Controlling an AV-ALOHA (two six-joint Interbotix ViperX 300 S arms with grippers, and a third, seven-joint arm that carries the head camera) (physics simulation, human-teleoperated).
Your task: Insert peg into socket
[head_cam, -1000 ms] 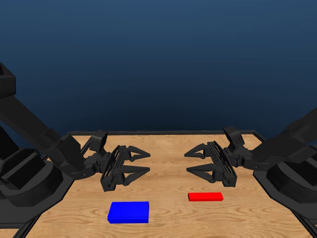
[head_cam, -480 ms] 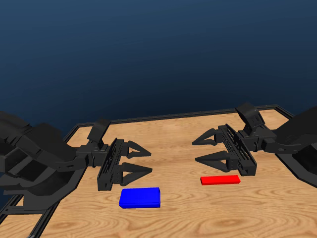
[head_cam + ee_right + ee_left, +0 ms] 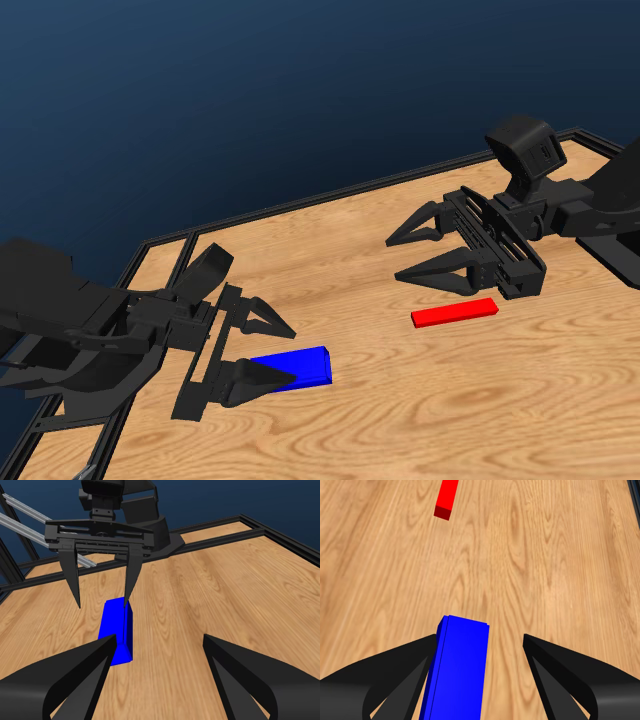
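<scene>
Left wrist view gives us the clearest look at our left fingers [image 3: 395, 680]: they are spread wide, with the socket [image 3: 457, 670] lying between them, nearer one finger than the other, and we cannot tell whether that finger touches it. Nothing is clamped. The socket lies flat on the tabletop [image 3: 545, 570], its long axis running along the fingers. Beyond its far end, well apart, we see the near end of the peg [image 3: 446, 500], also flat on the wood.

From the head view, our left gripper [image 3: 268, 348] is low over the socket [image 3: 305, 365], one finger crossing in front of the blue block and the other behind it. Our right gripper [image 3: 412, 255] hangs with its fingers wide apart too, holding nothing, just above and behind the peg [image 3: 455, 313]. Peg and socket lie apart on the tabletop [image 3: 400, 420], roughly in line with each other.

In the right wrist view, our right fingers [image 3: 235, 675] frame bare wood, and across the tabletop [image 3: 210, 595] the left gripper [image 3: 102, 602] points down with the socket [image 3: 115, 630] under it, one fingertip against its upper face or just in front of it.
</scene>
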